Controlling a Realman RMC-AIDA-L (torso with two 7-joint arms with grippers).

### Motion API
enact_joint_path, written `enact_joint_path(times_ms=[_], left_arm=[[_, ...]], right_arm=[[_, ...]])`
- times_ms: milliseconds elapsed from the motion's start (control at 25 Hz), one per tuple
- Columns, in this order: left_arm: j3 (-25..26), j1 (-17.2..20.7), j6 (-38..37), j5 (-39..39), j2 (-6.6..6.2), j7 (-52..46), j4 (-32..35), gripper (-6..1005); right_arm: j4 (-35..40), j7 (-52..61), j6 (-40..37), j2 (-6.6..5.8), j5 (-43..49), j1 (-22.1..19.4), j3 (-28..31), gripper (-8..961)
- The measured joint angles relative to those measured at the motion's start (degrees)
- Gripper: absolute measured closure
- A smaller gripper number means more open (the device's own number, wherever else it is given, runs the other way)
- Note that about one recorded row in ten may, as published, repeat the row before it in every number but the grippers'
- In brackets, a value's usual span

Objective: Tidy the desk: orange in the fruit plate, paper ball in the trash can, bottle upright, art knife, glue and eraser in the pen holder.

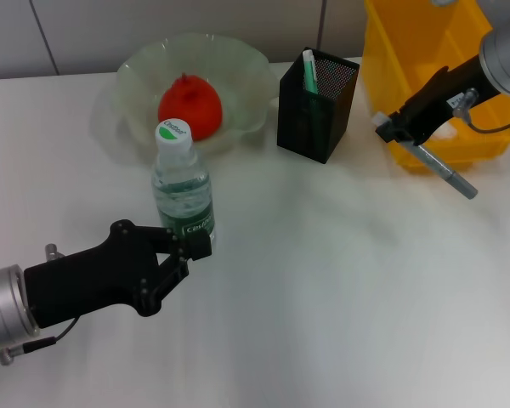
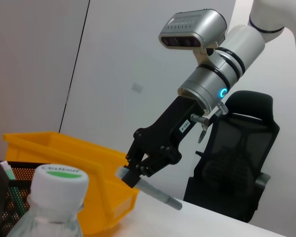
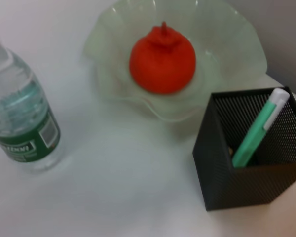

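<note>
Your right gripper [image 1: 397,129] grips a grey pen-like tool [image 1: 446,174] beside the trash can [image 1: 425,59].
The orange [image 1: 189,106] sits in the fruit plate [image 1: 238,72] at the desk's [image 1: 323,297] far edge; the pen holder [image 1: 317,106] holds a green pen [image 1: 308,72] (tilted). The bottle [image 1: 183,187] stands upright, with the left gripper [image 1: 187,251] closed near its base.

Open desk [image 1: 340,297] in front; bottle [image 1: 183,191] upright just ahead of left gripper [image 1: 191,251]. Farther back, fruit plate [image 1: 195,85], pen holder [image 1: 317,104], trash can [image 1: 433,76] side by side, narrow gaps between.
</note>
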State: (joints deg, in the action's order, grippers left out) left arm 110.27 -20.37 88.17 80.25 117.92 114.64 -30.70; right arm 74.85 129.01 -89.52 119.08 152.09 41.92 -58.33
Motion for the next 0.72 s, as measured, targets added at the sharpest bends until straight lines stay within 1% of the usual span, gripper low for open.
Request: enact_joint_path(times_ms=[360, 720], left_arm=[[0.2, 0.0, 0.7, 0.0, -0.16, 0.0, -0.6, 985], [0.2, 0.1, 1.8, -0.2, -0.35, -0.1, -1.4, 985]], right_arm=[[4.6, 0.6, -1.8, 0.12, -2.9, -0.5, 0.1, 875], [6.1, 1.0, -2.6, 0.07, -3.1, -0.6, 0.1, 875]])
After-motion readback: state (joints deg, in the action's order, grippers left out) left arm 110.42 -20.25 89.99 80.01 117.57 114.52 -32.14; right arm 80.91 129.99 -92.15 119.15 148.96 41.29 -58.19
